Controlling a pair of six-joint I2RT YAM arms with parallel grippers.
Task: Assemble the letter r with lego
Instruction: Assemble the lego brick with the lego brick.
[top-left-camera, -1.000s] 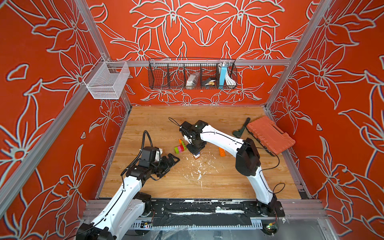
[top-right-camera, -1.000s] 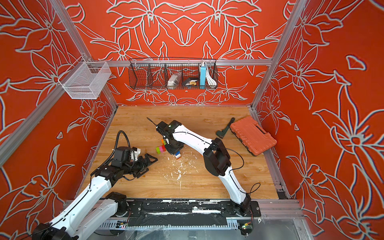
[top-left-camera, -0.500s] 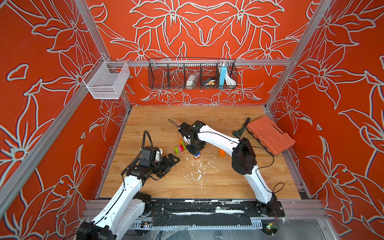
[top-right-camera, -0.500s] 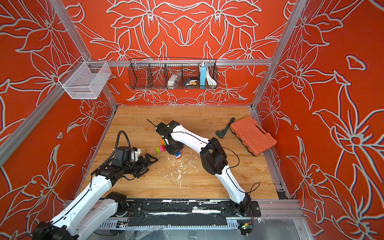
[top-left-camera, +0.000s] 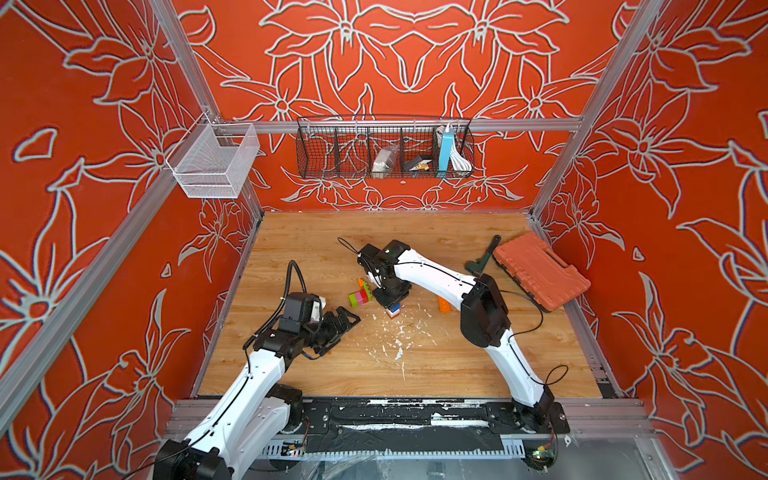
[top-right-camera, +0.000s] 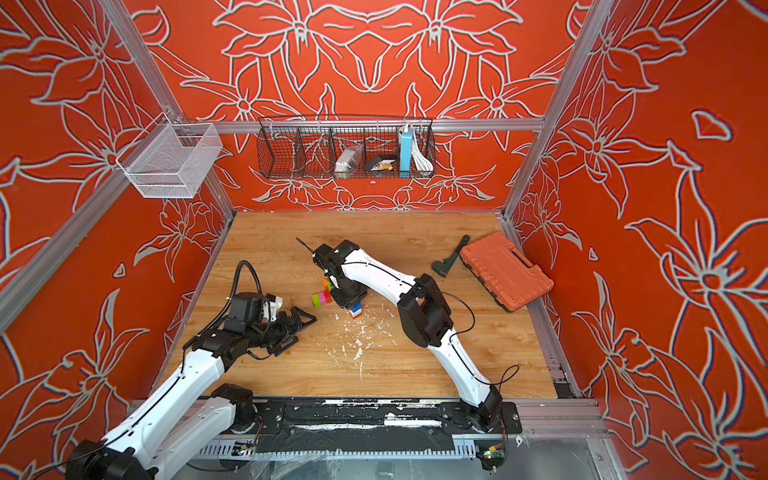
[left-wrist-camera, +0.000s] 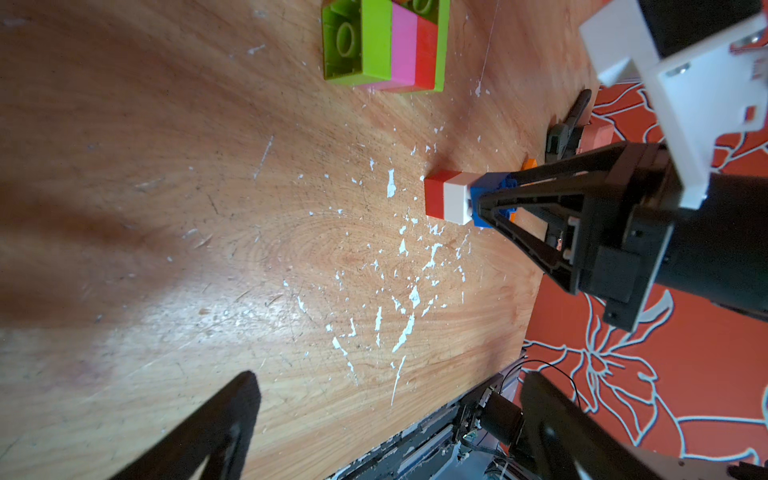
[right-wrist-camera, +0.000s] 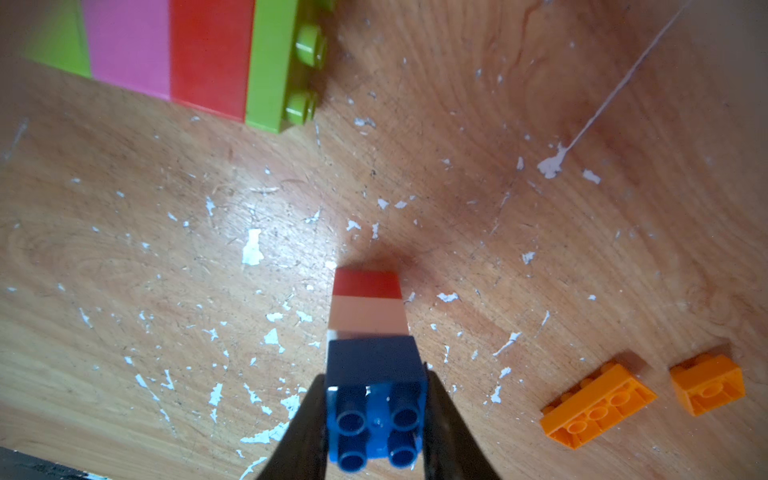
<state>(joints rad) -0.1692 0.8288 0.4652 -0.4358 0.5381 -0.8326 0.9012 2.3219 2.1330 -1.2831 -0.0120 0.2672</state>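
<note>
My right gripper (right-wrist-camera: 376, 386) is shut on the blue top brick (right-wrist-camera: 376, 399) of a small lego stack. Below the blue brick are a white brick (right-wrist-camera: 368, 318) and a red one (right-wrist-camera: 366, 283), whose end is down at the wooden table. Both top views show this stack (top-left-camera: 394, 309) (top-right-camera: 355, 309) under the right gripper (top-left-camera: 392, 300). A lime, pink, red and lime block (top-left-camera: 360, 297) (left-wrist-camera: 386, 45) lies on its side just left of it. Two orange bricks (right-wrist-camera: 598, 409) (right-wrist-camera: 706, 384) lie to the right. My left gripper (top-left-camera: 340, 322) (left-wrist-camera: 390, 386) hangs open and empty, nearer the front left.
An orange-red ribbed case (top-left-camera: 540, 270) and a black tool (top-left-camera: 484, 257) lie at the back right. White paint flecks (top-left-camera: 395, 340) dot the table's middle. A black wire basket (top-left-camera: 384, 147) and a white mesh basket (top-left-camera: 216, 160) hang on the walls.
The right arm's elbow has swung a little to the left while its gripper stays on the stack. The left arm has not moved.
</note>
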